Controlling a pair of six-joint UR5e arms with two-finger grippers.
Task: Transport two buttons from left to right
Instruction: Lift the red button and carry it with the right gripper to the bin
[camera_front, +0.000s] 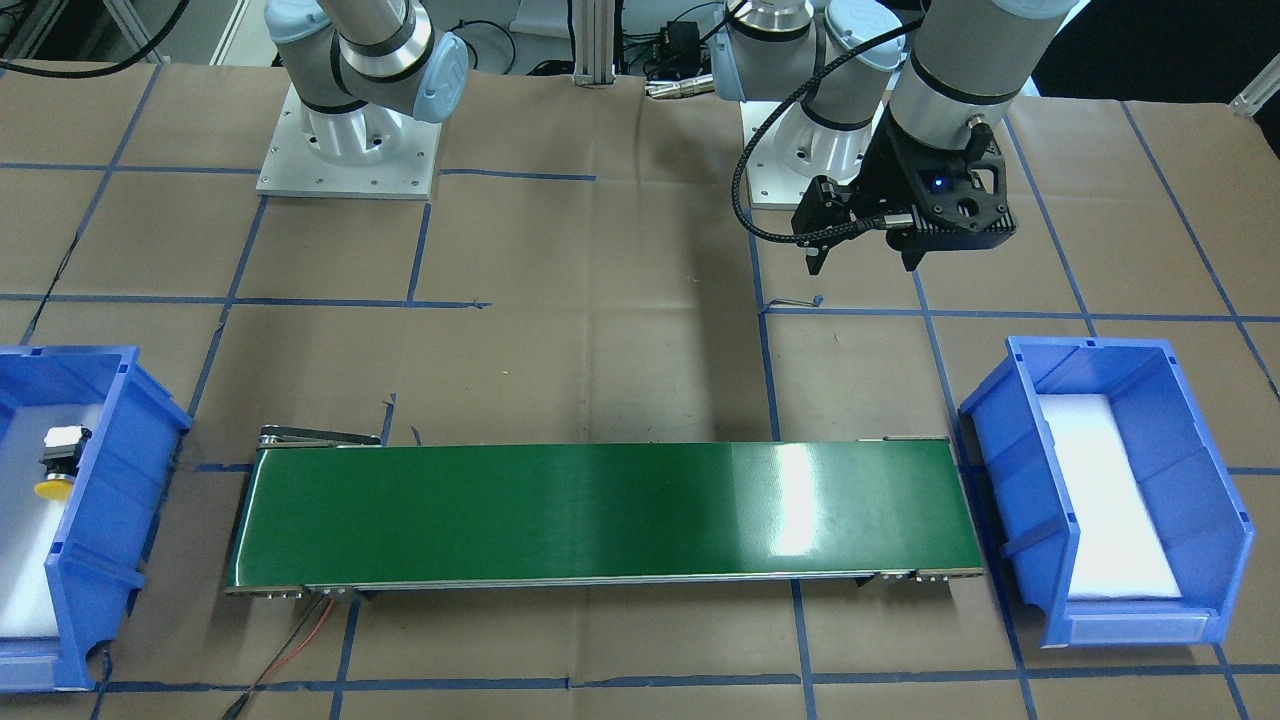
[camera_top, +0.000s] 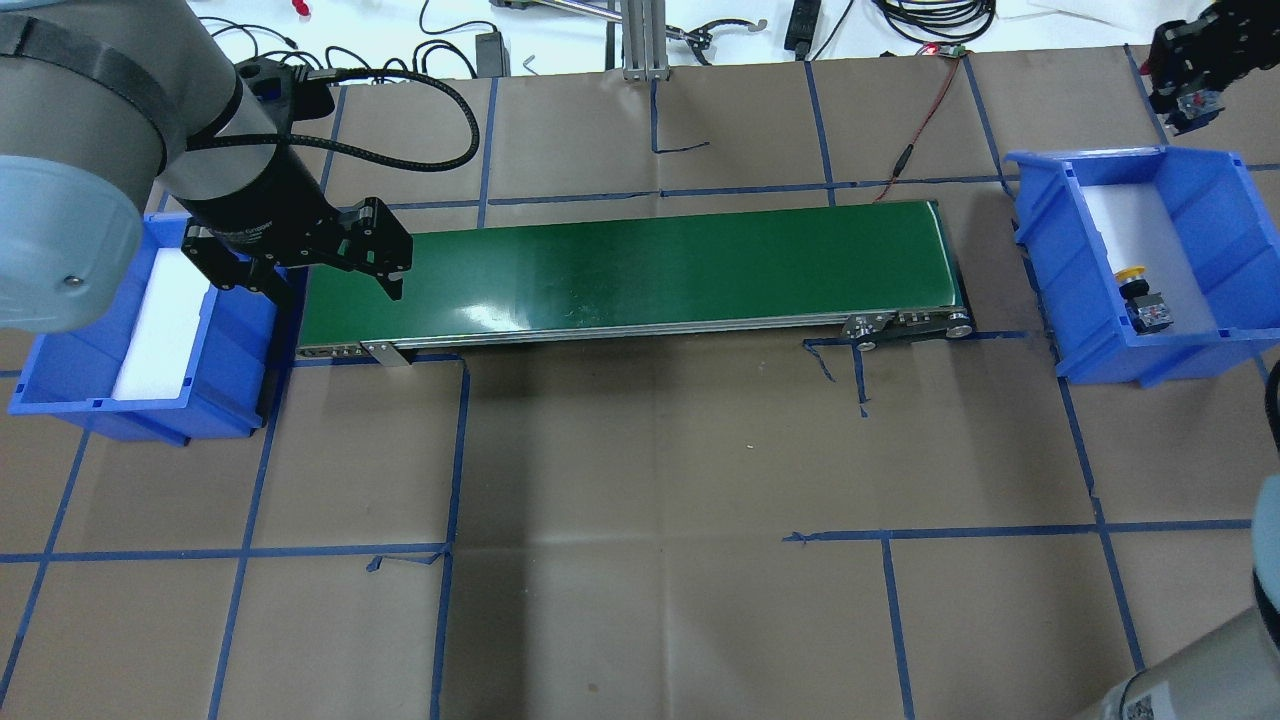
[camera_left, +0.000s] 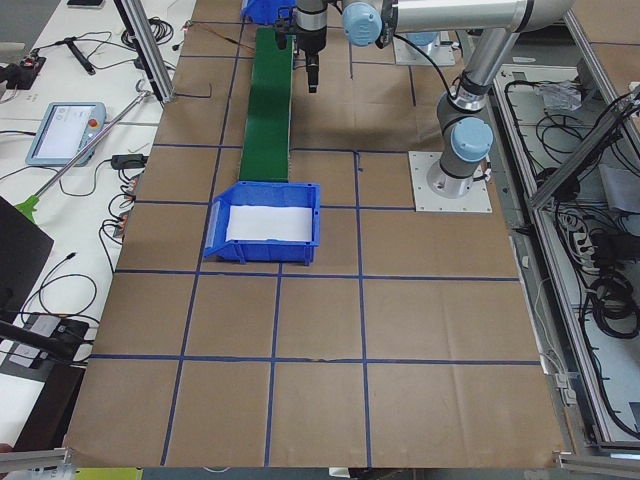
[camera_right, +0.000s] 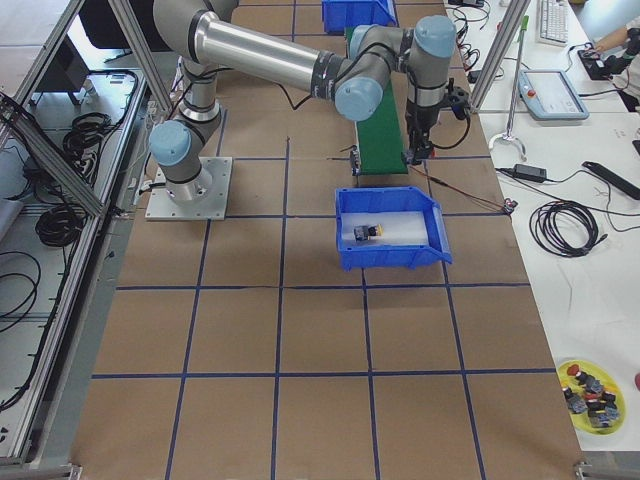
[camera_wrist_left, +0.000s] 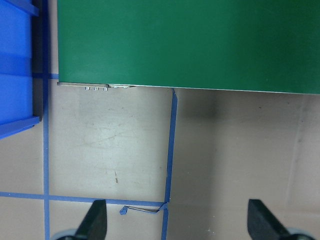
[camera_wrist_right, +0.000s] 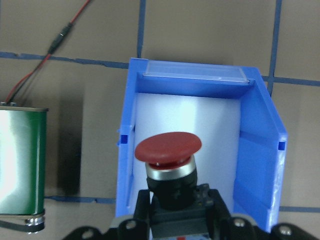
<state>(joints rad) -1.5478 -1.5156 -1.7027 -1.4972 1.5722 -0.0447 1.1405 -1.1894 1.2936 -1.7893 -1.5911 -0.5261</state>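
Rightward, one red button (camera_wrist_right: 168, 150), one yellow button (camera_top: 1140, 295)

No legible text or labels

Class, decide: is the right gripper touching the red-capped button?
Touching. The right wrist view shows the red button with its black body clamped in the right gripper, above the blue bin.

I see the yellow button (camera_top: 1140, 293) lying on its side on the white foam (camera_top: 1125, 225) of the blue bin (camera_top: 1215, 205) at my right. Its mushroom cap points away from the robot and its black-grey body points toward it. The red button (camera_wrist_right: 168, 150) sits clamped by its black body in the right end effector (camera_wrist_right: 177, 207). Its red cap and silver collar stick out clear of the fingers.
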